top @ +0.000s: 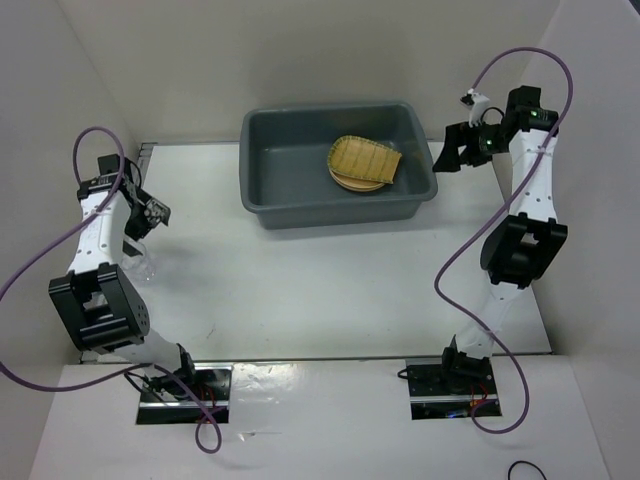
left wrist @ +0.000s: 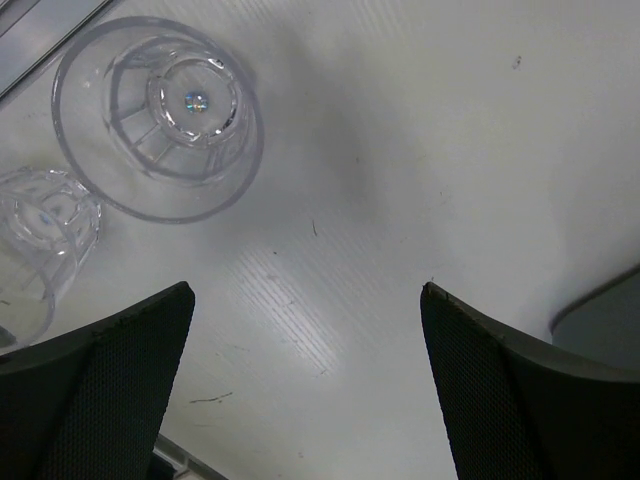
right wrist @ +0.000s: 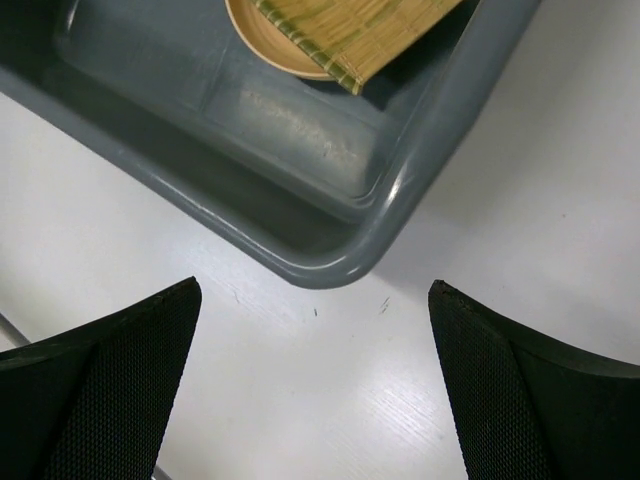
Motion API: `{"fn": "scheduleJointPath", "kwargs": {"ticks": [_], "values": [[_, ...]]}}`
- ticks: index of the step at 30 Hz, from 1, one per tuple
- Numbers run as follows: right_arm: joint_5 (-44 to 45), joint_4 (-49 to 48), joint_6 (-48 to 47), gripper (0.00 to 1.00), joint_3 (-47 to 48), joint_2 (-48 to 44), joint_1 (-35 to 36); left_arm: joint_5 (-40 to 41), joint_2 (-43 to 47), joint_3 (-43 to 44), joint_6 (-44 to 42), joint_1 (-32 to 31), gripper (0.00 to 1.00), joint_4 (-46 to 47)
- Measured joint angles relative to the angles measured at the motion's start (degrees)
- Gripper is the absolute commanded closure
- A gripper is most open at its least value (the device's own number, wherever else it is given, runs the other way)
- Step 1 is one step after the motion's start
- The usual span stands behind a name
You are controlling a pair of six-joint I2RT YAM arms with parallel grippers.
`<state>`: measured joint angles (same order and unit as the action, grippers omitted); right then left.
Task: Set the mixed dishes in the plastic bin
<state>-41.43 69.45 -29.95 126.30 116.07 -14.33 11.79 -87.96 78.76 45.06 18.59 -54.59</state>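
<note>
The dark grey plastic bin (top: 270, 170) stands at the back middle of the table. In it the ribbed bamboo tray (top: 368, 158) lies on a tan-yellow plate (top: 352, 184); I cannot tell whether a second plate lies under it. Two clear glass cups (left wrist: 160, 115) (left wrist: 38, 245), one standing and one lying on its side, are on the table at the left, ahead and to the left of my open, empty left gripper (left wrist: 308, 292). In the top view they show faintly (top: 143, 262) under that gripper (top: 150, 215). My right gripper (right wrist: 313, 287) is open and empty above the table beside the bin's right corner (right wrist: 335, 262), with the tray (right wrist: 350, 30) and plate (right wrist: 268, 48) beyond.
White walls enclose the table on the left, back and right. A metal strip (left wrist: 40, 40) runs along the table's left edge beside the cups. The bin's corner (left wrist: 605, 320) shows at the right edge of the left wrist view.
</note>
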Motion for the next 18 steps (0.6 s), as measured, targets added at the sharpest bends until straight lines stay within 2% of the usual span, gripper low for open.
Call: {"fn": "scheduleJointPath", "kwargs": {"ticks": [3,12,18], "values": [[0.13,1.33,-1.79,0.01,-1.7,-0.39,-0.5,0.63,-2.62,-0.35,-0.07,0.52,0.0,1.81],[1.73,3.41,-8.44,0.01,-19.3,-6.16,-0.94,3.85,-6.56,-3.34,-1.46,0.87,0.0,3.87],[1.99,3.91,-10.23,0.01,-24.28,-9.53,-0.94,5.2,-8.15,-2.51,-1.88,0.92,0.0,3.54]]}}
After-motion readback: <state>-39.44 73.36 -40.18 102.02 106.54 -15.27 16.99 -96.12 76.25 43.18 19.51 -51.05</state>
